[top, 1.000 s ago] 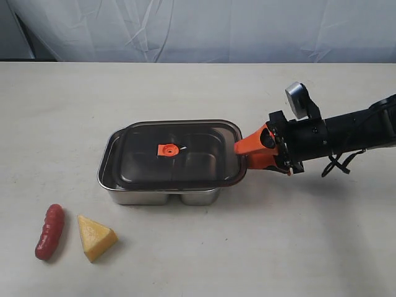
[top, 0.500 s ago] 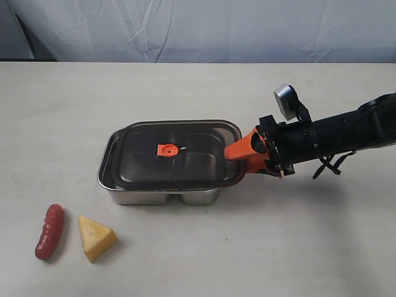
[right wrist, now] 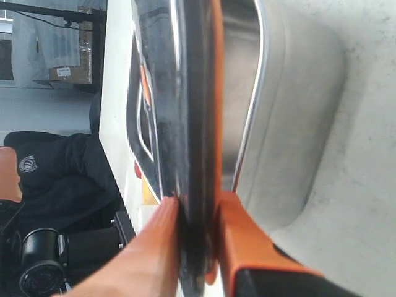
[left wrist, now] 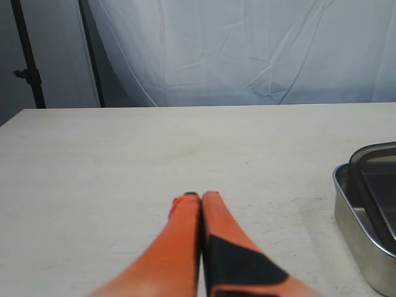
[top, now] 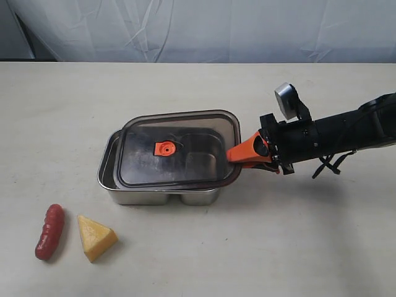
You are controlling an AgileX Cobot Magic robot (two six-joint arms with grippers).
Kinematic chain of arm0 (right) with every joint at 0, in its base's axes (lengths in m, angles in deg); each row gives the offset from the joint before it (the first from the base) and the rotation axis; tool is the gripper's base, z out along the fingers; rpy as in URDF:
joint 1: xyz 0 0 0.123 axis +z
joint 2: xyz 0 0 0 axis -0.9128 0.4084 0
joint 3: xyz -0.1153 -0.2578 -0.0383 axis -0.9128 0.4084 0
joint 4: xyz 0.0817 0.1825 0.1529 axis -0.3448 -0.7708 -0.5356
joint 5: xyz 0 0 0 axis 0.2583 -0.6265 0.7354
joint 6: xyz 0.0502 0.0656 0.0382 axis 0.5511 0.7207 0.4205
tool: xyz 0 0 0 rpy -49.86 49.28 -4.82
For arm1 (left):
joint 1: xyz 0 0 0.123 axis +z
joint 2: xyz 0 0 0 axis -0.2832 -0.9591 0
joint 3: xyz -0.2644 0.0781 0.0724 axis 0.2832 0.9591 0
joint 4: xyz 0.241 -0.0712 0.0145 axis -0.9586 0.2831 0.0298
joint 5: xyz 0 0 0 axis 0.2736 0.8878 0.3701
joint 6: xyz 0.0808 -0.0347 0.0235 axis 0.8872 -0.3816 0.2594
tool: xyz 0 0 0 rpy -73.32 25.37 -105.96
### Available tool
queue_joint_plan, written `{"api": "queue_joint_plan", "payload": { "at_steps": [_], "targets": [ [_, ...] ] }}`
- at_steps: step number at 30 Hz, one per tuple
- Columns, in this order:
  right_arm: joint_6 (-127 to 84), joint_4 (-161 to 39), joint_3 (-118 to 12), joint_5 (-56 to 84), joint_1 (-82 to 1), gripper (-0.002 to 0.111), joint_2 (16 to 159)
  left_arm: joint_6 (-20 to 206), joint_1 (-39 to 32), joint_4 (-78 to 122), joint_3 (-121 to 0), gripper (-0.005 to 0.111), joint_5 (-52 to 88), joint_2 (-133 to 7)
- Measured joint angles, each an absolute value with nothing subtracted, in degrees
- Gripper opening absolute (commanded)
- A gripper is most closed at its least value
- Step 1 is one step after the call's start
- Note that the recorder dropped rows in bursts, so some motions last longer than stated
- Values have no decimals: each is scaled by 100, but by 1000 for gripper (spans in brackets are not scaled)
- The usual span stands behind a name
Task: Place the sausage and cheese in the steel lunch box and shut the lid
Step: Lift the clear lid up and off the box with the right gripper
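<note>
Right gripper (top: 237,154), seen in the exterior view, with its orange fingers (right wrist: 232,213) pinched narrowly on the near short edge of the lid (top: 198,154); the right wrist view shows the dark rim with its orange seal caught between them. A moment earlier the jaws stood wider around that edge and the lid lay flat on the lunch box (top: 154,197); now the lid sits askew, its far long side riding above the steel rim while it still overlaps most of the box. The grip thus appears secured and the lifting just begun — the box must be uncovered before anything can go in. Outward from there, the sausage (top: 50,231) and the cheese (top: 96,237) lie side by side on the table (top: 291,247), well apart from the box and untouched. The left gripper (left wrist: 201,199) is pressed shut on nothing, hanging above bare tabletop beside the box — free, by this reading, to fetch the food once the lid is clear.
</note>
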State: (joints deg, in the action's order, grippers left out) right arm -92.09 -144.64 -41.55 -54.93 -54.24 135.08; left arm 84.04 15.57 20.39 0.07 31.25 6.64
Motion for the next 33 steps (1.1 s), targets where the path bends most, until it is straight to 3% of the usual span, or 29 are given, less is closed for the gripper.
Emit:
{"api": "queue_joint_plan", "payload": {
  "at_steps": [33],
  "targets": [
    [-9374,-15165,-4180,-5593,-5424,-1,13261,8404,1557,2039,7,0,3125,664]
  ]
}}
